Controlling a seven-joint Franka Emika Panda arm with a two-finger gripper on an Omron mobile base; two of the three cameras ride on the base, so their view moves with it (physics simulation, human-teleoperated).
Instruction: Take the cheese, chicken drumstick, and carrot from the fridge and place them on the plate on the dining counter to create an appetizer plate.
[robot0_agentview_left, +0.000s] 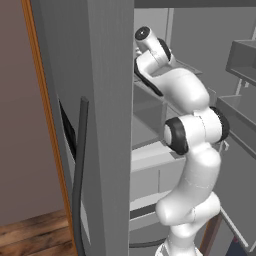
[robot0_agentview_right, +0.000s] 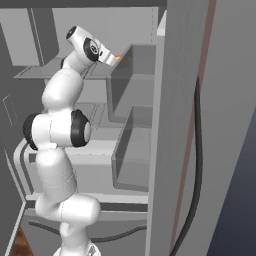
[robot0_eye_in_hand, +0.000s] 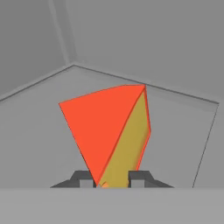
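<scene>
With my fingers (robot0_eye_in_hand: 112, 179) clamped on the cheese (robot0_eye_in_hand: 109, 131) inside the fridge (robot0_agentview_right: 135, 125), I judge withdrawal comes next.

Cheese (robot0_eye_in_hand: 109, 131) red rind, yellow face; fridge (robot0_eye_in_hand: 131, 43) interior plain grey.

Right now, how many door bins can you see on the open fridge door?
2. An upper grey door bin sits level with the gripper, and a lower grey door bin hangs beneath it. The door edge may hide others.
</scene>
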